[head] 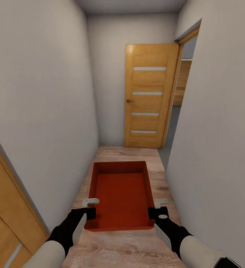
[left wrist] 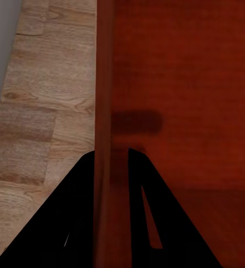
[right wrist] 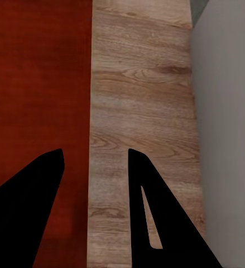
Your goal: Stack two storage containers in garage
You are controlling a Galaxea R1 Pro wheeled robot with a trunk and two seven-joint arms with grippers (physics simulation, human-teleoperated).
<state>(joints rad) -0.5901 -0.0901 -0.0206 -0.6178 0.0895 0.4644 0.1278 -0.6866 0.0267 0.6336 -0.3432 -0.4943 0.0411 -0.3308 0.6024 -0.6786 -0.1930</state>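
- A red-orange storage container [head: 121, 193] is held out in front of the robot, low over a light wood-plank floor [head: 129, 249], midway along a narrow corridor.
- At the far left, part of an orange-brown wooden door [head: 3, 208] is seen, then a plain white wall [head: 40, 104].
- The left gripper [head: 92, 207] is pinched on the container's left wall; in the left wrist view the black fingers [left wrist: 72, 223] are seen astride the thin rim [left wrist: 104, 139].
- The container is an open rectangular bin with straight walls and a smooth, faintly ribbed bottom, and it is empty.
- The right gripper [head: 157, 208] is set at the right wall; in the right wrist view its fingers [right wrist: 30, 201] are spread to either side of the wall's edge [right wrist: 91, 139], and firm contact cannot be judged.
- Ahead and to the right, an open wooden door [head: 150, 96] with four frosted slits is seen, beside an open doorway [head: 181, 85].
- The right wall [head: 219, 130] stands close by.
- A slip is judged possible: the walls are thin and slick, and a loose right grip could let the bin tilt.
- In so tight a passage, a corner could be knocked on a wall or door frame during the turn.
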